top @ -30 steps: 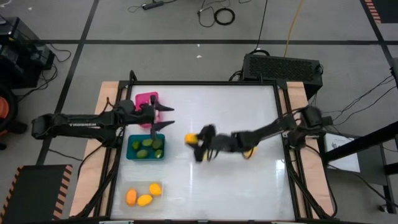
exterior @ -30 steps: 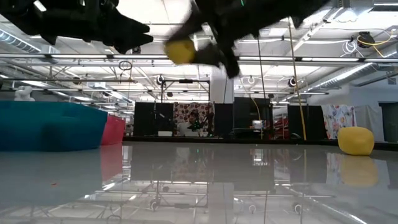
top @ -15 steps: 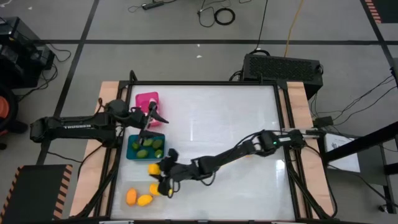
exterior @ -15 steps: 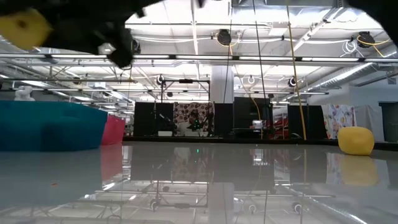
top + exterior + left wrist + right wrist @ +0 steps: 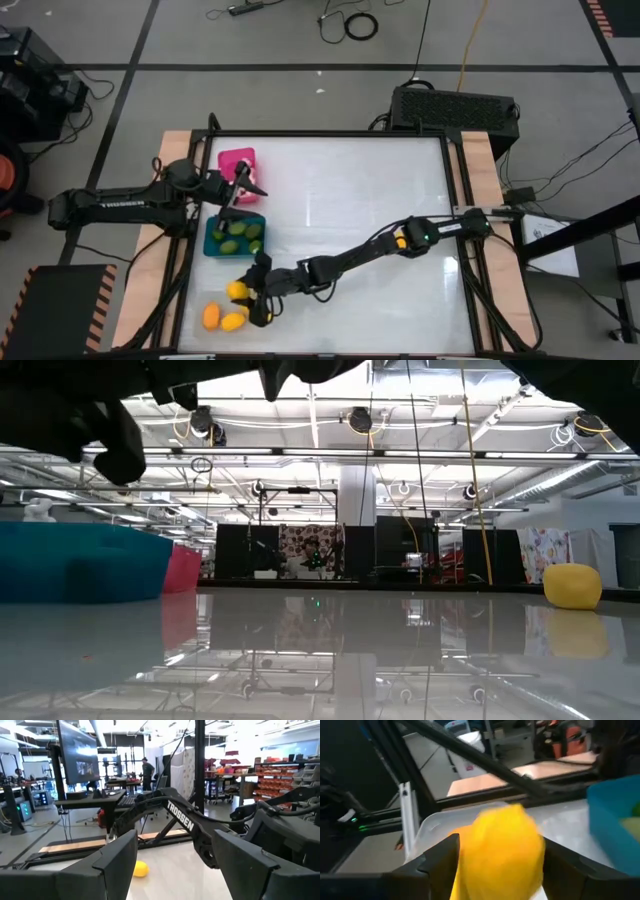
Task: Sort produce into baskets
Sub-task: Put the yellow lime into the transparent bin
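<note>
Produce lay sorted by kind along the table's [image 5: 340, 200] left side, seen from above; the left arm reached in from the left edge, and the left gripper [image 5: 243, 186] hovered between the pink basket [image 5: 236, 161] and the teal basket [image 5: 234, 237], its fingers [image 5: 117, 857] spread apart and holding nothing; the pink basket sat nearest the far edge; just below it, the teal basket held several dark green ovals [image 5: 236, 232]; nearer the front edge, the clear basket [image 5: 226, 310], barely visible against the white surface, held orange-yellow fruits [image 5: 221, 320]; the right arm stretched diagonally across the table from the right side, and the right gripper [image 5: 257, 300] hung over the clear basket's right part; a yellow fruit [image 5: 499, 851] sat between its fingers [image 5: 439, 859] in the right wrist view, filling the gap between them; whether the fingers pressed it or had let go could not be told; from above, that same fruit showed just left of the gripper, over the clear basket; farther right, one more yellow fruit [image 5: 572, 586] lay alone on the table near the right edge, well apart from the baskets, partly hidden under the right arm in the overhead view.
</note>
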Tool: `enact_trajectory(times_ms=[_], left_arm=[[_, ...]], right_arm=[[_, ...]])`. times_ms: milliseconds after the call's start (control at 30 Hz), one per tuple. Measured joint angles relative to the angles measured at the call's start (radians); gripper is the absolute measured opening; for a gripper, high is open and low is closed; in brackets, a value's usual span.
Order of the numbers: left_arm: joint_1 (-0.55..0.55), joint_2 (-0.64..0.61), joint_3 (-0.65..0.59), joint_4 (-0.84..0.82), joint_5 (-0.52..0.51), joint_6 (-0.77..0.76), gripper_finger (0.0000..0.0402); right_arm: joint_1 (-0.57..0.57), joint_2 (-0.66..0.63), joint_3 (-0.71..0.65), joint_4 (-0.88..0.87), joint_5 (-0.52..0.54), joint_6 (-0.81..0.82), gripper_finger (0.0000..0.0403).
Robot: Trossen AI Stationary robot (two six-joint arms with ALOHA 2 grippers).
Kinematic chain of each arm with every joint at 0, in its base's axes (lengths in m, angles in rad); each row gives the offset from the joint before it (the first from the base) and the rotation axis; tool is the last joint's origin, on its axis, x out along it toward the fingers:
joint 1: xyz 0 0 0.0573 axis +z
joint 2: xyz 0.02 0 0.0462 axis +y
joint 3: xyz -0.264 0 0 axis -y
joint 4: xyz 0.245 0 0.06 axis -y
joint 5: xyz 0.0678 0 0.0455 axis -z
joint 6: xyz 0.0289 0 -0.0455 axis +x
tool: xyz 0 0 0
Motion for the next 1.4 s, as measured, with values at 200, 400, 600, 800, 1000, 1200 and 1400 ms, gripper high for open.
enact_trajectory(times_ms=[200, 400, 600, 800, 1000, 1200, 1400], left_arm=[[-0.007, 0.002, 0.000, 0.027, -0.001, -0.025, 0.0263], [-0.023, 0.003, 0.000, 0.026, -0.025, -0.024, 0.0263], [-0.026, 0.003, 0.000, 0.021, -0.027, -0.022, 0.0263], [-0.026, 0.003, 0.000, 0.016, -0.027, -0.024, 0.0263], [-0.063, 0.038, 0.000, 0.033, -0.027, -0.010, 0.0263], [-0.092, 0.101, 0.000, 0.111, -0.028, 0.007, 0.0263], [-0.106, 0.175, 0.001, 0.181, -0.028, 0.004, 0.0263]], right_arm=[[0.011, 0.000, 0.000, -0.032, -0.047, 0.040, 0.0266], [0.016, -0.076, -0.001, -0.344, -0.046, 0.082, 0.0283], [0.020, -0.250, 0.001, -0.909, 0.043, 0.224, 0.0277], [0.047, -0.385, 0.000, -1.356, 0.233, 0.430, 0.0266], [0.068, -0.453, -0.048, -1.717, 0.298, 0.882, 0.0256], [0.096, -0.607, -0.316, -1.719, 0.331, 1.185, 0.0256], [0.116, -0.819, -0.711, -1.643, 0.338, 1.623, 0.0256]])
